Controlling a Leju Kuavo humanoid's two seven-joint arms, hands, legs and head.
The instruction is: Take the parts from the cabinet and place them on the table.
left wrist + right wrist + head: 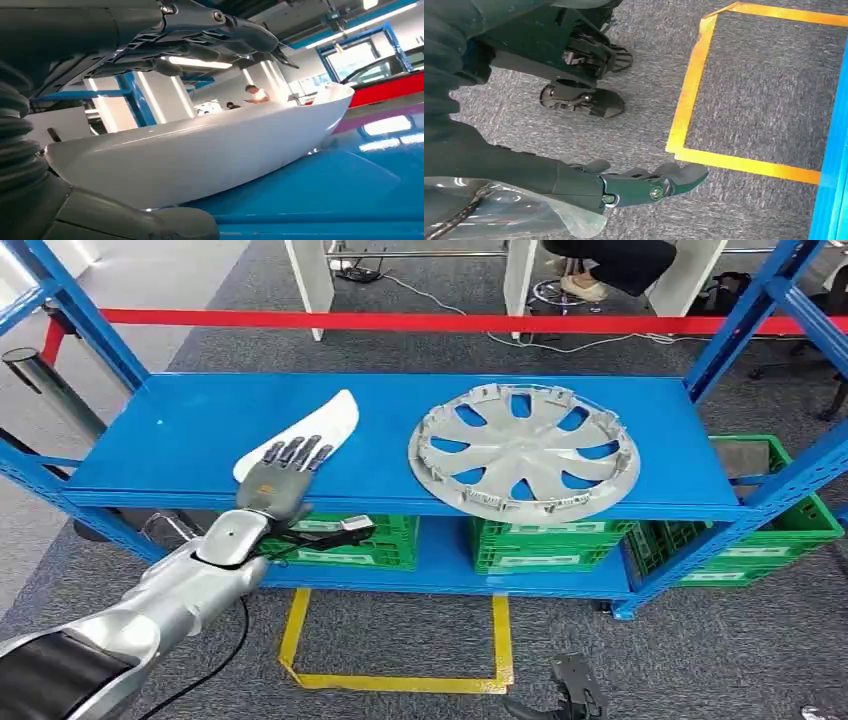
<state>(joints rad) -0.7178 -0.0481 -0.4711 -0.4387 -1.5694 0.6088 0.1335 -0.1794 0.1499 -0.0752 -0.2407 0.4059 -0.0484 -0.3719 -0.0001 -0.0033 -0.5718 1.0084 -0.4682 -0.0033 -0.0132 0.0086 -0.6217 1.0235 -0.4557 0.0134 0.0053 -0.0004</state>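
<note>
A white curved panel part [312,430] lies on the blue cabinet shelf [170,440], left of a silver wheel cover [523,450]. My left hand [280,475] is at the panel's near end, at the shelf's front edge. In the left wrist view its dark fingers [210,30] hover above the white panel [200,155] with a gap showing, and the thumb [125,220] sits below it. My right hand [644,187] hangs over the grey carpet, fingers loosely extended, holding nothing.
Green crates [540,545] fill the lower shelf, and another [790,520] stands to the right. Blue uprights frame the shelf's corners. A red barrier tape [400,320] runs behind. Yellow floor tape [390,680] marks a square in front. A person sits at the back [600,265].
</note>
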